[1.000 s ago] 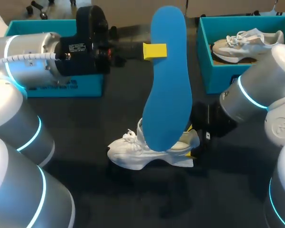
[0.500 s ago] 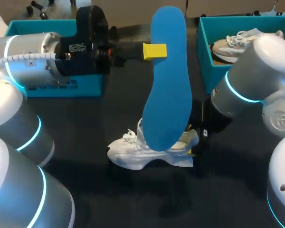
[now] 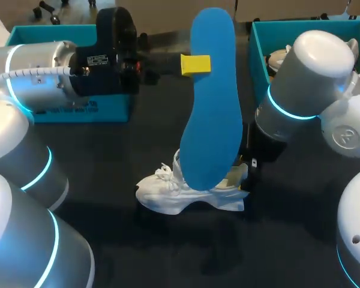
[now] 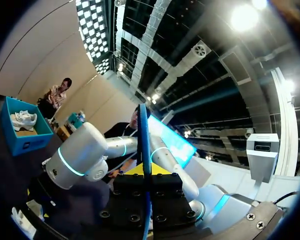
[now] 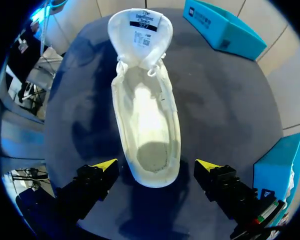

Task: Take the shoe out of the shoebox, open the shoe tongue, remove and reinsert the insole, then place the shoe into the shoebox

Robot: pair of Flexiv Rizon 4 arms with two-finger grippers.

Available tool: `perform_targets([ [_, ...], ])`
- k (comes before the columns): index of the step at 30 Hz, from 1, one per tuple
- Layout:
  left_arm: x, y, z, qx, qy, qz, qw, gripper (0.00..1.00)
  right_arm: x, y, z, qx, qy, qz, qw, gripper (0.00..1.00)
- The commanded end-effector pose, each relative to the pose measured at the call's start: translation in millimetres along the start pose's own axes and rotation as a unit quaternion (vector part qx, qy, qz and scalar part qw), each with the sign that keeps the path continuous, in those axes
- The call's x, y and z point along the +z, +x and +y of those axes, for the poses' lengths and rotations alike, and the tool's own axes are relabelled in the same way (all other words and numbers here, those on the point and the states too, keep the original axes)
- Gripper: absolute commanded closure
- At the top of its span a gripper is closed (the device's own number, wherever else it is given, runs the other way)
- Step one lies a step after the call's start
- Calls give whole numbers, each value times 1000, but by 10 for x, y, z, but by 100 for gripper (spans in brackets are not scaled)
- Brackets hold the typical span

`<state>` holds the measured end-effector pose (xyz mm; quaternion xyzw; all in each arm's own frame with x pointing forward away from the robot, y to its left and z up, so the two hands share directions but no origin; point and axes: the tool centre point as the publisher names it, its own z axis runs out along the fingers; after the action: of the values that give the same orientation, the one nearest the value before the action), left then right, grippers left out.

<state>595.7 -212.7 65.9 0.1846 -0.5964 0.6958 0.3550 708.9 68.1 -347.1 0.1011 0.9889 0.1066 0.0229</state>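
A dark table (image 3: 111,159), its matte top perhaps cloth-covered, spreads under even light, with soft shadows lying across it.

Blue insole (image 3: 213,102) hangs high above mid-table, lower end overlapping the white shoe (image 3: 168,195) in the head view. Left gripper (image 3: 195,64) holds its left edge, one yellow tip showing. Right arm (image 3: 300,90) just right of shoe. Teal shoebox (image 3: 258,72) far right; second teal box (image 3: 84,111) far left.
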Motion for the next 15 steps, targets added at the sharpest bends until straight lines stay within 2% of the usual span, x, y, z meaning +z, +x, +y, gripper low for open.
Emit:
perform_targets([
  [1,9,0,10,0,1,0,1000,100,-1,35,46,1,32,-6,999,0],
  [13,9,0,10,0,1,0,1000,100,-1,35,46,1,32,-6,999,0],
  [15,9,0,10,0,1,0,1000,100,-27,33,52,-9,48,-17,999,0],
])
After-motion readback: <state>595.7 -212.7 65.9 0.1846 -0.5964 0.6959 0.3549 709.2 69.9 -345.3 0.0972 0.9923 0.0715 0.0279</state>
